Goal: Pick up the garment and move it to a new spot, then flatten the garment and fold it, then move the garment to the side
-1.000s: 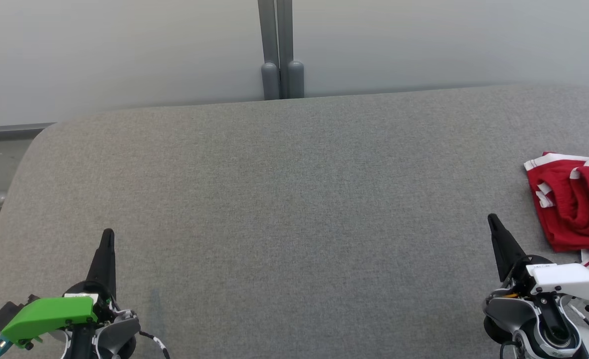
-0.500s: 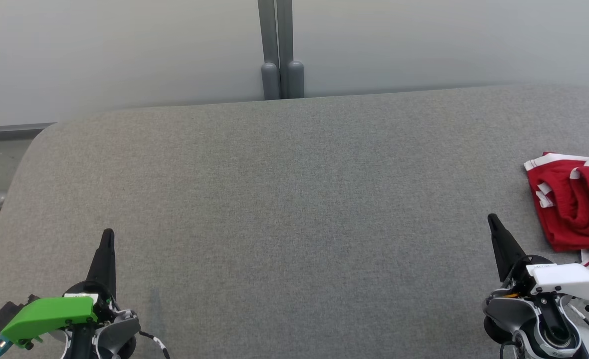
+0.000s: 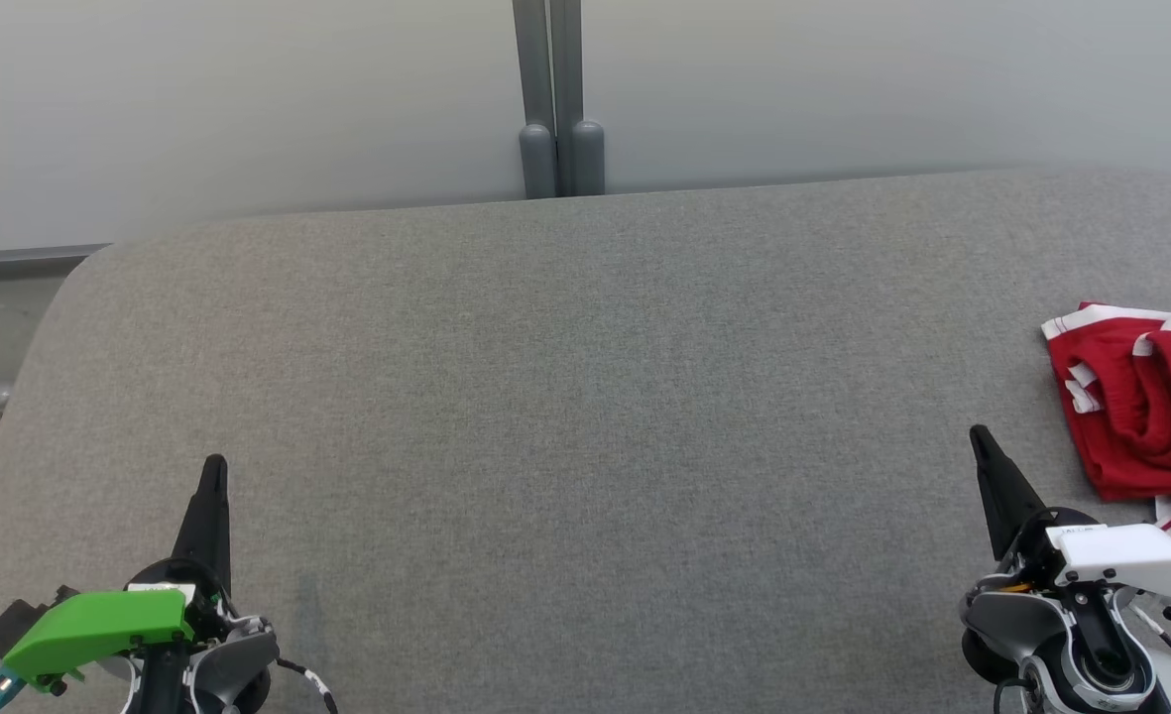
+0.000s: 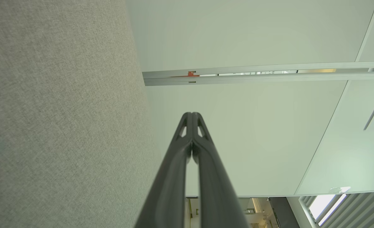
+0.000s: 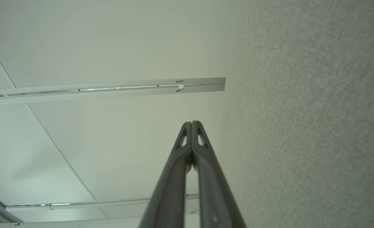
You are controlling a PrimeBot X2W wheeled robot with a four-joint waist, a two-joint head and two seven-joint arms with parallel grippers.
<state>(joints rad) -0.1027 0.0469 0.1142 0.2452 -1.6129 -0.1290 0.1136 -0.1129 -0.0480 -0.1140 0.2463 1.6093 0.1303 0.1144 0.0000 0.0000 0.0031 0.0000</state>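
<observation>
Garment (image 3: 1140, 407), red with white trim, lies folded on the grey fabric counter (image 3: 585, 397) at the far right of the head view, and the frame edge cuts it off. The counter takes up most of that view and has a rounded corner at upper left. A pale wall (image 3: 248, 99) is behind it, with a grey vertical post (image 3: 548, 99) at centre back ending in two rounded caps at the counter's far edge. The left claw (image 3: 214, 471) is at lower left with a green cover (image 3: 99, 625) on its wrist, well apart from the garment. The right claw (image 3: 979, 434) is at lower right with a white cover (image 3: 1130, 555) on its wrist, near the garment, fingertips apart from the cloth. Left wrist view: left claw (image 4: 191, 114) has its fingers pressed together tip to tip, nothing between them, counter (image 4: 57, 126) to one side. Right wrist view: right claw (image 5: 192, 123) is the same, fingers closed tight and empty, counter (image 5: 310, 126) alongside. Both claws point away from the robot over the counter.
</observation>
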